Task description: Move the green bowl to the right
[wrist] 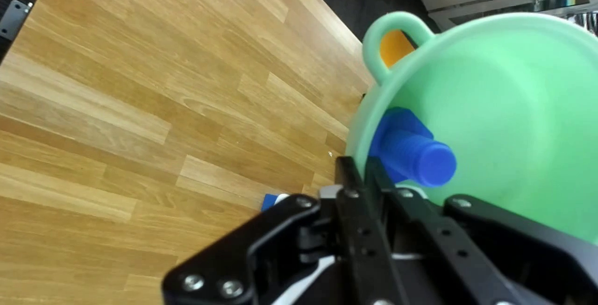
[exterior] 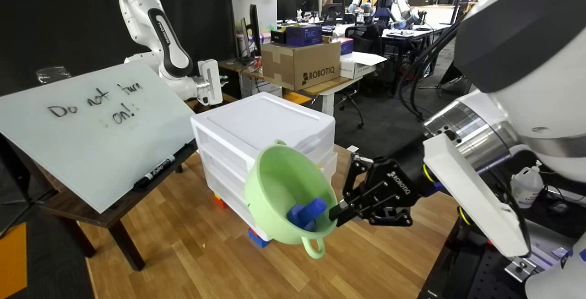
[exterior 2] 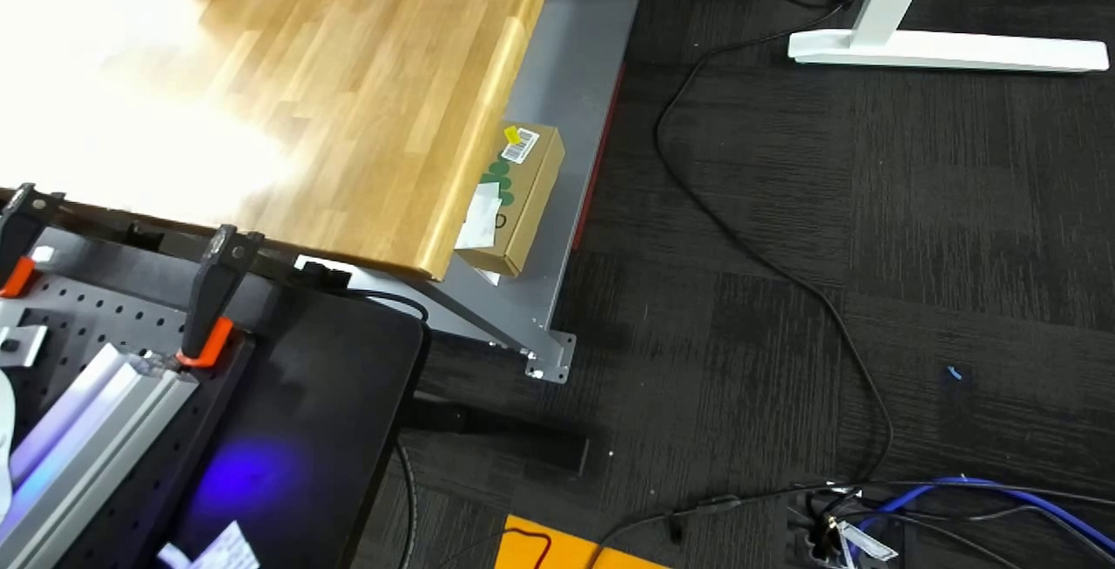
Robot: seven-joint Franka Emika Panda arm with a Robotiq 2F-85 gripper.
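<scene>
In an exterior view the green bowl [exterior: 284,175] is tilted, its opening turned toward that camera, and it appears to hang above the wooden table. My gripper [exterior: 339,212] is shut on the bowl's rim. Close up in the wrist view, one finger of the gripper [wrist: 359,161] lies outside the wall of the green bowl [wrist: 495,127] and one inside. A blue bolt-shaped piece [wrist: 437,162] rests inside the bowl, beside the inner finger. Part of the far rim runs out of the wrist picture.
A white drawer unit [exterior: 265,116] stands on the table [exterior: 219,262] behind the bowl, with a blue block [exterior: 258,238] and a red-orange block [exterior: 219,201] at its base. A whiteboard [exterior: 91,129] leans on a small dark stand. Clamps [exterior 2: 218,290] sit at the table edge.
</scene>
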